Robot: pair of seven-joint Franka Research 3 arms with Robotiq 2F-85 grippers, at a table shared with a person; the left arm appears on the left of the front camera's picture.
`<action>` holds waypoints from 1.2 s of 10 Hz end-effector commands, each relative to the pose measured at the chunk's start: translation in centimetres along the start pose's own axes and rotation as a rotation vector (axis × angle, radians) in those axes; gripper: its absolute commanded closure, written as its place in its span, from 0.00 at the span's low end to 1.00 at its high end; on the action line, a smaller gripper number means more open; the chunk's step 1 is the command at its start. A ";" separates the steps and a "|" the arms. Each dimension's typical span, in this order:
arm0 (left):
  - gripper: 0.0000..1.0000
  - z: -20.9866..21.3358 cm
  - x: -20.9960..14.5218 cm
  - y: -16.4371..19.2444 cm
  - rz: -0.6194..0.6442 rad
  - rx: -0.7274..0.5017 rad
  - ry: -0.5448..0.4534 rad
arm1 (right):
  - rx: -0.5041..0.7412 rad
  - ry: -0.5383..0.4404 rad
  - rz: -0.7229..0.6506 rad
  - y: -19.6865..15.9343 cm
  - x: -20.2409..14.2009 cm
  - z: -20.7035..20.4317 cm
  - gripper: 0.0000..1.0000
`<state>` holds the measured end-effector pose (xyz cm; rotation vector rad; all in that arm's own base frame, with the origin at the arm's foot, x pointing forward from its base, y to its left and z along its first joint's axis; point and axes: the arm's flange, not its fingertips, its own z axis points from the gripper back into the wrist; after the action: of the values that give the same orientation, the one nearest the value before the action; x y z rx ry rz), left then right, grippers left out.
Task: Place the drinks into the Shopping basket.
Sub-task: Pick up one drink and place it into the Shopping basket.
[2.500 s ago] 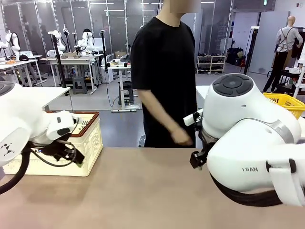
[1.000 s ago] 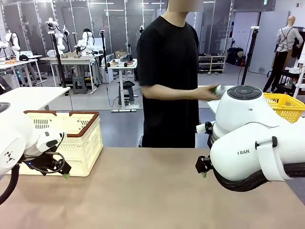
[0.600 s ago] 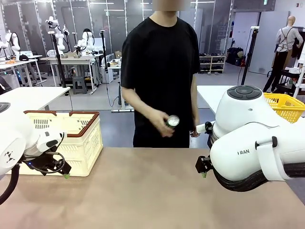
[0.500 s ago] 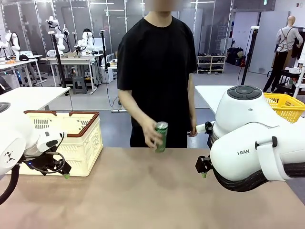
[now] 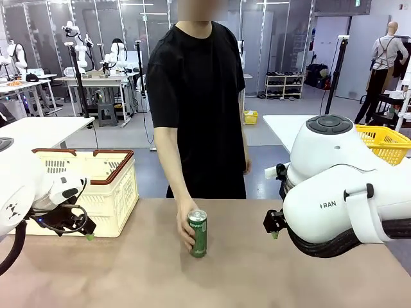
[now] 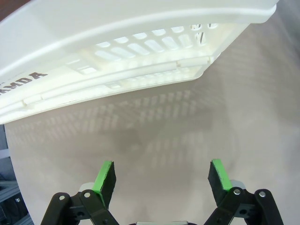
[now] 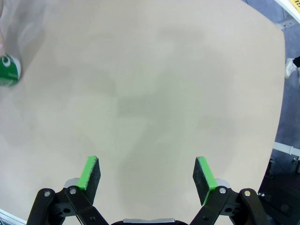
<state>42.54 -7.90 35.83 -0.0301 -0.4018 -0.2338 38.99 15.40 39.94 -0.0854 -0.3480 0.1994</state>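
Observation:
A green can (image 5: 198,233) stands upright on the table's middle, with the person's hand (image 5: 186,231) around it. The same can's base (image 7: 8,71) shows at the left edge of the right wrist view. The cream Shopping basket (image 5: 119,192) with brown rim stands at the table's left; its slotted side with "DAMDA" (image 6: 117,51) fills the top of the left wrist view. My left gripper (image 5: 88,235) hangs open just in front of the basket, its green pads (image 6: 104,176) wide apart over bare table. My right gripper (image 5: 274,232) is open at the right, well clear of the can.
The person in a black shirt (image 5: 192,96) stands at the table's far edge, leaning in. A yellow mesh basket (image 5: 385,138) sits on another table at back right. The tan table (image 5: 212,282) lies bare between my grippers and the near edge.
The person fetched a green can from the right, carried it across and set it down on the table's middle. Both of my arms have stayed still over the last second.

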 end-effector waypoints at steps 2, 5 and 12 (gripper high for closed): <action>0.00 0.1 0.0 -0.2 0.007 0.017 0.001 | 0.004 0.002 0.001 0.0 0.0 -0.1 0.00; 0.00 0.1 0.0 -0.2 0.007 0.017 0.001 | 0.004 0.002 0.001 0.0 0.0 -0.1 0.00; 0.00 2.0 0.1 -4.1 -0.120 -0.136 0.004 | 0.004 0.002 0.001 0.0 0.0 -0.1 0.00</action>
<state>41.53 -11.42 36.29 -0.0862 -0.3954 -0.3178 38.99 15.40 39.93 -0.0854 -0.3476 0.1994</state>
